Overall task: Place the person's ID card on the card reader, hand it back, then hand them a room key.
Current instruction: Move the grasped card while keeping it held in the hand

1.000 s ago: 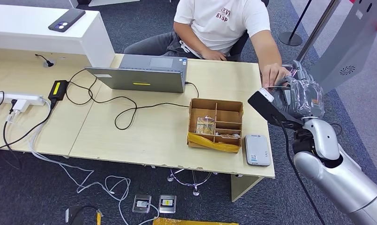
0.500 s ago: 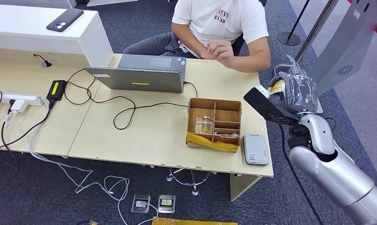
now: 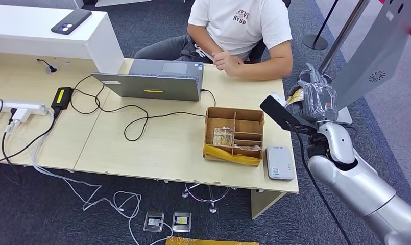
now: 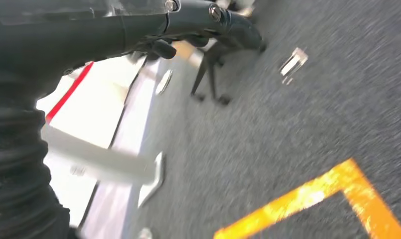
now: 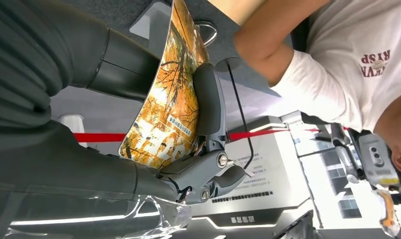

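We are looking across the big pale wooden desk (image 3: pixel 157 148), which is filling the left and centre of the head view. At the top centre the person (image 3: pixel 241 25) in a white T-shirt is sitting behind it, one forearm resting along the far edge. In front of them a grey laptop (image 3: pixel 152 81) is standing open, with black cables trailing toward the left. Lower centre-right, the cardboard divider box (image 3: pixel 235 135) is sitting with a few cards in one compartment, and just beside it, toward the lower right corner of the desk, the grey card reader (image 3: pixel 280 163) is lying flat with nothing on it.

At the right edge our right hand (image 3: pixel 315 102) is hovering off the desk's end, apart from the reader, fingers clenched around the ID card (image 5: pixel 166 99). In the right wrist view we are seeing that card up close: orange, leaf-patterned, pinched between thumb and fingers. Our left hand (image 4: pixel 203 22) is hanging over grey carpet; it is open.

We are judging this as the first step: the card is in hand but not yet read. Next, we are needing to swing the hand inward and down and lay the card flat on the reader.
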You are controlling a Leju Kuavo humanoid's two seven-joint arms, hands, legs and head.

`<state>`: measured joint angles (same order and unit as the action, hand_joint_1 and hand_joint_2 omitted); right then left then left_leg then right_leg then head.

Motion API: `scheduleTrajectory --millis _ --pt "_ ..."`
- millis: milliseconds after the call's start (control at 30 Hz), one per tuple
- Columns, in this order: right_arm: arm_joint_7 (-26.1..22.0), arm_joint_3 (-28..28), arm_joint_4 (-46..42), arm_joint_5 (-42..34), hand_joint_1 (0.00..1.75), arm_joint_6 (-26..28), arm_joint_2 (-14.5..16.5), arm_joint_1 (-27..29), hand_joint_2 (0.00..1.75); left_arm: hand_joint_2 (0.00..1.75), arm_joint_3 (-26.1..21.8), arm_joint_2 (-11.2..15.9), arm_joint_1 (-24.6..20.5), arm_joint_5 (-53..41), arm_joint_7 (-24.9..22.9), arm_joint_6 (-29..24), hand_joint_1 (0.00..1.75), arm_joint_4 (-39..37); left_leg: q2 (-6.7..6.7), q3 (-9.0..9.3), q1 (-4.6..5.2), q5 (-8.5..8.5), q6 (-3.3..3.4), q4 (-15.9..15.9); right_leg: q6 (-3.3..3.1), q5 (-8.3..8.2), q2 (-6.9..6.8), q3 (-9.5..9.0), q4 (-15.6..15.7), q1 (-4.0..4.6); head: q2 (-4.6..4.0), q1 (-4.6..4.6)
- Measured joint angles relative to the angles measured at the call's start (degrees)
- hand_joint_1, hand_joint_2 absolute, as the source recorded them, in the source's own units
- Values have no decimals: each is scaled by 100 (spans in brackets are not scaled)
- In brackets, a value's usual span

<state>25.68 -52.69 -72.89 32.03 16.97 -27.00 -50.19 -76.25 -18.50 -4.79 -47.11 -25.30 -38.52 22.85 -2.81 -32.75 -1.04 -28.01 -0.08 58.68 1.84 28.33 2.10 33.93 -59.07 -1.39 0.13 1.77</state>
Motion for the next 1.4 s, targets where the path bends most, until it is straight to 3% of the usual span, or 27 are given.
scheduleTrajectory --millis 367,800,1033,1400 --pt "369 -48 93 73 175 -236 -40 266 175 175 -701 -16 -161 282 712 -1 0 -161 5 6 0 0 0 0 0 -1 4 -1 0 0 0 -1" --pt "586 16 304 -340 175 -8 -309 931 175 175 -984 -17 -225 486 803 -2 0 -213 14 10 0 -2 -2 1 0 -1 15 0 2 0 0 -1" --pt "685 251 480 -517 175 249 -531 1595 175 175 -1025 -18 -232 863 1053 -2 0 -239 14 11 1 -4 0 0 0 -1 14 -1 3 0 0 -1" --pt "669 656 715 -564 175 304 -728 2280 175 175 -1152 -13 -168 854 788 -2 0 -227 20 9 0 -7 1 0 0 -1 14 -2 2 0 0 -1"
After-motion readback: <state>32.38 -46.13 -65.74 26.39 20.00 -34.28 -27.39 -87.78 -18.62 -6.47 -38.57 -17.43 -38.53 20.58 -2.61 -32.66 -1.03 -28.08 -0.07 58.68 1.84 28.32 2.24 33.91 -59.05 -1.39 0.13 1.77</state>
